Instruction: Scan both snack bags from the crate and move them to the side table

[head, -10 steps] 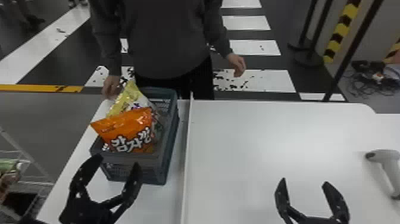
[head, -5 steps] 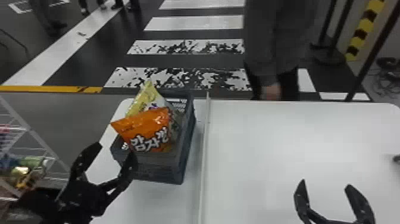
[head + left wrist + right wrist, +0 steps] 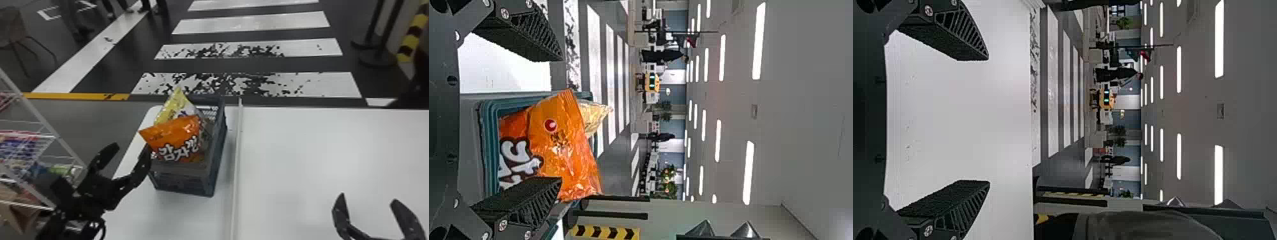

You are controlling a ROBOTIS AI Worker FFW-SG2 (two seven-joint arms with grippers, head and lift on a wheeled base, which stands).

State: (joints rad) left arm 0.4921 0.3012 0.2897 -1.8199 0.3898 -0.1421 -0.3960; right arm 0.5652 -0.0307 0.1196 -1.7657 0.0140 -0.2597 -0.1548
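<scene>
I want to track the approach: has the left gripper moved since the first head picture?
Yes, to the robot's left, judged against the crate. The left gripper earlier overlapped the crate's front; now its nearer fingertip is at the crate's left edge.

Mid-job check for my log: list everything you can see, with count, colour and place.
Orange snack bag: one, orange, in the crate
Yellow snack bag: one, yellow and white, behind the orange one
Crate: one, blue-grey, left part of the table
Table: white, in front of the robot
Strip: one, white, right of the crate
Wire rack: one, white, far left, holding packages
Chair: one, brownish, floor at upper left
Floor stripes: several, white, beyond the table
Ceiling lights: many, white, overhead
Left gripper: one, black, left of the crate, fingers open
Right gripper: one, black, table's near right, fingers open
</scene>
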